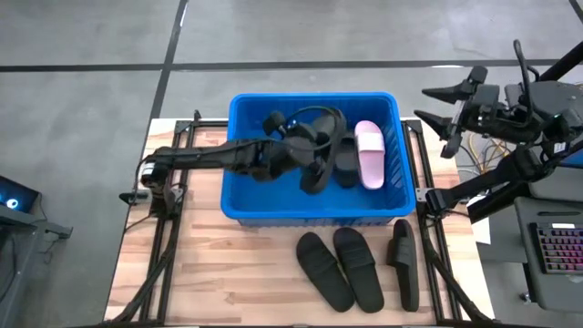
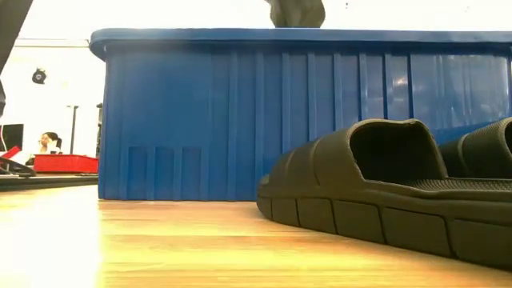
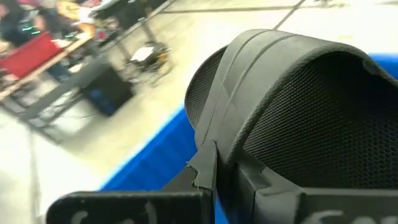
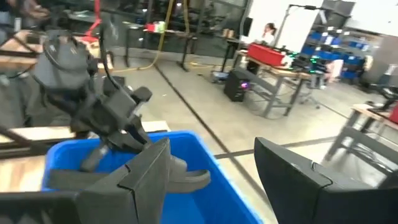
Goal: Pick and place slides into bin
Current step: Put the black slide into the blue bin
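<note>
The blue bin (image 1: pixel 239 155) stands at the middle of the table. My left gripper (image 1: pixel 310 155) reaches over it from the table's left and is shut on a black slide (image 1: pixel 315 173), which fills the left wrist view (image 3: pixel 311 112). A pink slide (image 1: pixel 369 153) and another black slide (image 1: pixel 346 166) lie in the bin. Three black slides (image 1: pixel 357 266) lie on the table in front of the bin, two on their soles and the rightmost on its side. My right gripper (image 1: pixel 448 114) is open and empty, raised beyond the bin's far right corner. My left gripper pinches the black slide between its two fingers (image 3: pixel 205 180) at the edge of the ribbed strap (image 3: pixel 245 74). The fingers come from the table's left, slanting down. The slide is held above the bin's rim.
The bin's near wall (image 2: pixel 240 120) stands just behind the three slides on the table (image 2: pixel 384 192). Bare wood lies at the front left of the table (image 1: pixel 209 273). A keyboard (image 1: pixel 557 251) sits off the table's right edge. A person (image 2: pixel 50 142) sits far off.
</note>
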Controlling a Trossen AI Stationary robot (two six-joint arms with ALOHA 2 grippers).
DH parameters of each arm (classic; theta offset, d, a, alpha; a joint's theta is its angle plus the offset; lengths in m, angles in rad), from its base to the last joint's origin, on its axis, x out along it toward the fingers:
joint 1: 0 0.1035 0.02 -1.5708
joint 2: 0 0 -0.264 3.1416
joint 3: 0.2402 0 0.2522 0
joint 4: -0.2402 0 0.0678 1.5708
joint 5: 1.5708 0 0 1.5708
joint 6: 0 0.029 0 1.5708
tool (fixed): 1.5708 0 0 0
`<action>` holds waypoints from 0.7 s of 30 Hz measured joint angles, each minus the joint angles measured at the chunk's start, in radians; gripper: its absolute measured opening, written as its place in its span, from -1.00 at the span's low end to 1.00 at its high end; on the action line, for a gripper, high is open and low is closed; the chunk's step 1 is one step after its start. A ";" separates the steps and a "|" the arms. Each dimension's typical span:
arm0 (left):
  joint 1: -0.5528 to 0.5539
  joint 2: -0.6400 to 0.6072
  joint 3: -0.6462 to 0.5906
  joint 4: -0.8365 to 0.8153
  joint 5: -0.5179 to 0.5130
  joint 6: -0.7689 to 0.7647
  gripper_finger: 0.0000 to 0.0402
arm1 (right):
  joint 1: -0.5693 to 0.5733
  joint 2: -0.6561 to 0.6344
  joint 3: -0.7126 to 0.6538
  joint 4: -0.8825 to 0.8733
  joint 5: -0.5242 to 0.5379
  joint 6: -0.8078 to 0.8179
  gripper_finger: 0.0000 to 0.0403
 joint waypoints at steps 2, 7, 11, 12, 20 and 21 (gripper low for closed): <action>0.040 0.015 -0.001 -0.012 -0.004 0.002 -0.99 | 0.000 0.001 0.000 0.013 0.029 0.000 0.11; 0.121 0.063 -0.001 -0.065 -0.013 0.002 -0.99 | 0.000 0.004 0.000 0.035 0.112 0.001 0.11; 0.159 0.128 -0.001 -0.112 -0.012 0.015 -0.99 | 0.000 0.010 0.000 0.046 0.174 0.009 0.11; 0.167 0.146 -0.001 -0.116 -0.007 0.024 -0.99 | 0.000 0.010 0.000 0.046 0.184 0.014 0.11; 0.198 0.280 -0.001 -0.187 -0.054 0.036 -0.99 | 0.000 0.028 0.000 0.044 0.230 0.035 0.11; 0.202 0.289 -0.002 -0.192 -0.056 0.021 -0.99 | 0.000 0.028 0.000 0.044 0.230 0.034 0.11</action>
